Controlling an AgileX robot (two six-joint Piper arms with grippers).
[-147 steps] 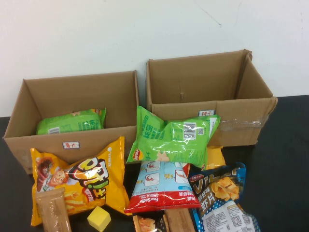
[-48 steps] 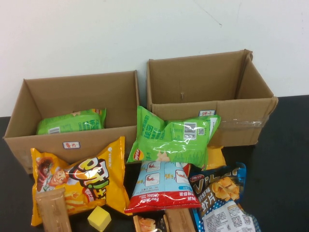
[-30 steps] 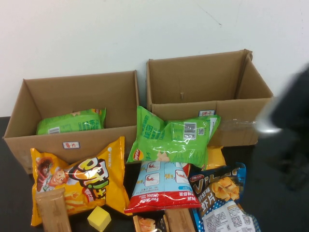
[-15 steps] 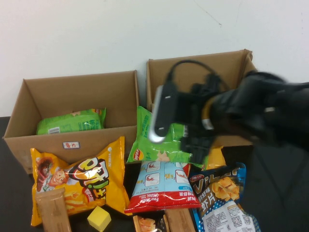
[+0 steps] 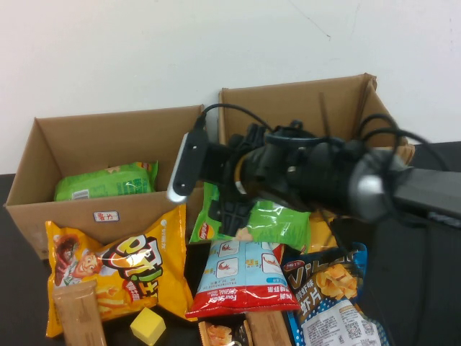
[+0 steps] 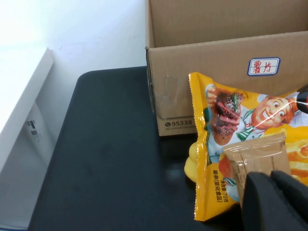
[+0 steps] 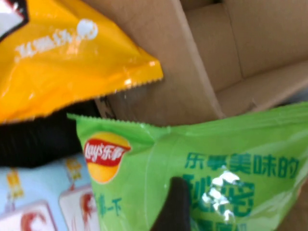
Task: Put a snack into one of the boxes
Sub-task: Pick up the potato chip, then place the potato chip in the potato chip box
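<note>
The large glossy bright-green chip bag [image 5: 277, 225] leans against the front of the taller taped box [image 5: 302, 115], its labels hidden by my right arm. My right gripper [image 5: 232, 209] hangs over the bag's left part, open. In the right wrist view the bag [image 7: 226, 163] fills the lower right of the frame with its red logo, and one dark finger [image 7: 175, 207] of the right gripper [image 7: 234, 207] lies against it. The lower, wider box [image 5: 65, 213] with the white label stands at the left. My left gripper [image 6: 270, 192] is shut and empty, over a brown wrapped bar [image 6: 255, 154].
A smaller green bag [image 5: 108, 180] lies inside the lower box. A yellow cartoon bag [image 5: 122, 267], a yellow cube [image 5: 148, 326], a blue-and-red bag [image 5: 241, 277] and a blue chip bag [image 5: 328, 288] crowd the front of the black table [image 6: 110, 159].
My right arm has swept in from the right and moved further left, coming down over the bright-green bag and covering its labels. The snacks and boxes have not moved.
</note>
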